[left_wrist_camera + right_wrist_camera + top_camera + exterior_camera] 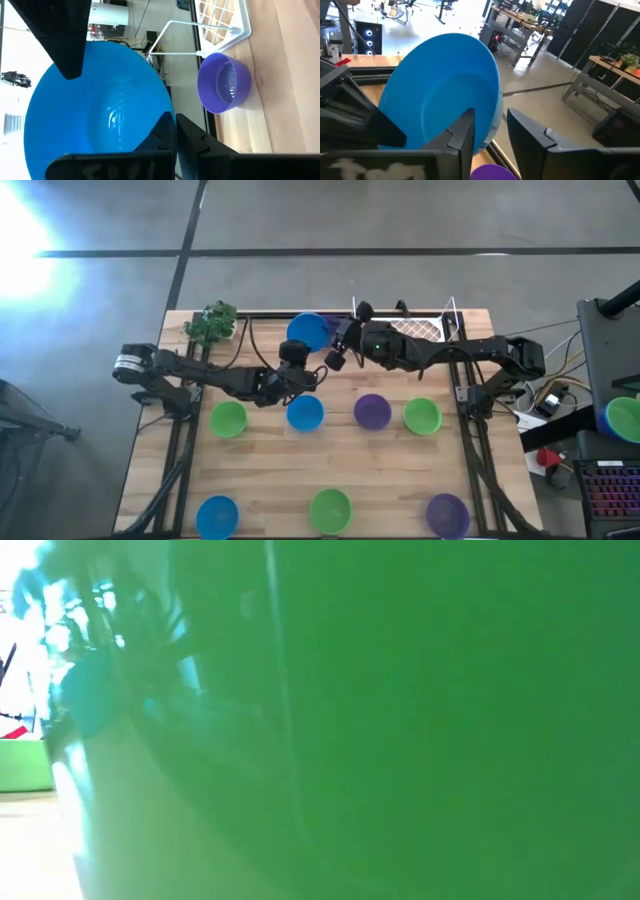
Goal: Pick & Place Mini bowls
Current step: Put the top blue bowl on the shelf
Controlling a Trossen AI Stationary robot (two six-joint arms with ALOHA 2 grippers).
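Blue bowl is tipped on edge, lifted near the table's back edge. Left gripper is clamped shut on its rim. Right gripper has its jaws apart, straddling the opposite rim. Seven other bowls sit in two rows toward the front.

A leafy green toy plant sits at the far left corner of the wooden surface. A white wire rack lies at the far right corner, well apart from the plant.
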